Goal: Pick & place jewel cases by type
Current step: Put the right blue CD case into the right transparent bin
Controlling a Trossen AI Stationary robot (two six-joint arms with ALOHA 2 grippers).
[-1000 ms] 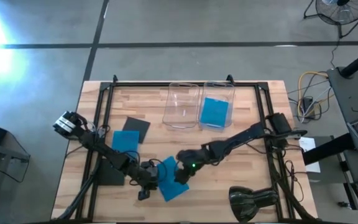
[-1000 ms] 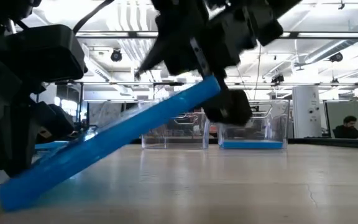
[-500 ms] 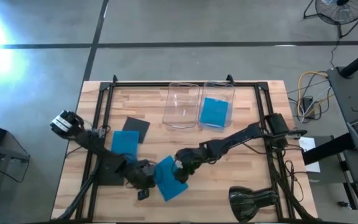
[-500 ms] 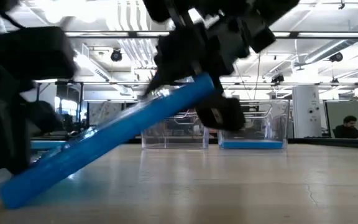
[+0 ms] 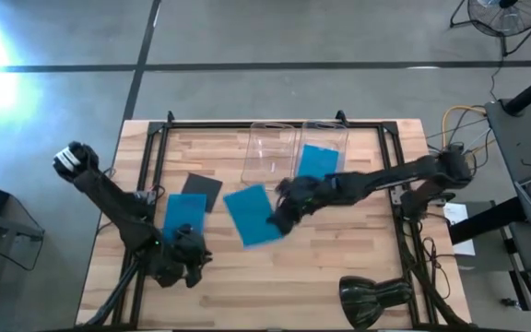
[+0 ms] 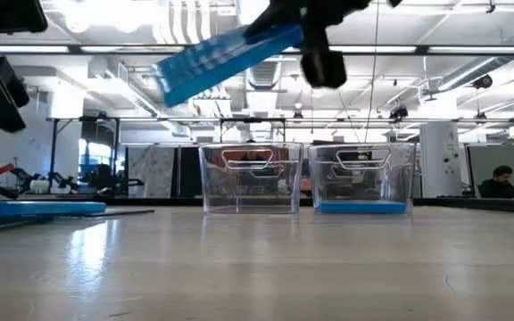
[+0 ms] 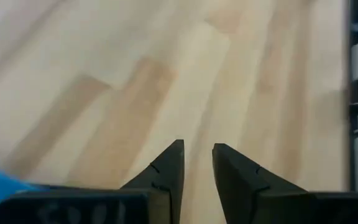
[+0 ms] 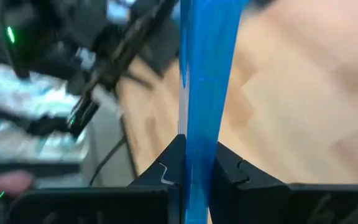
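Observation:
My right gripper (image 5: 279, 214) is shut on a bright blue jewel case (image 5: 252, 214), held high over the table's middle; the low view shows the blue jewel case (image 6: 226, 55) well above the wood. My left gripper (image 5: 194, 261) is near the front left, low over bare wood, its fingers (image 7: 197, 152) a narrow gap apart and empty. Another blue case (image 5: 184, 212) and a black case (image 5: 201, 188) lie flat at the left. A third blue case (image 5: 319, 164) lies in the right clear bin (image 5: 325, 129). The left clear bin (image 5: 270, 157) holds nothing I can see. My right gripper pinches the blue case between its two fingers at the case's right edge (image 8: 199, 143), one finger on each flat face. The fingers come from the table's right. The case is lifted clear and tilted, its free end (image 6: 168, 80) lower than the held end.
A black metal frame (image 5: 155, 175) runs round the table top. A dark flat thing (image 5: 159, 267) lies under my left arm. A dark lamp-like object (image 5: 376, 295) sits at the near edge. A person (image 6: 502, 183) is far off in the room.
My right gripper has lifted the blue case, which leaned with its lower edge on the table, fully clear, and has carried it up and toward the far edge and the bins. My left gripper has drawn back from the case toward the table's left edge.

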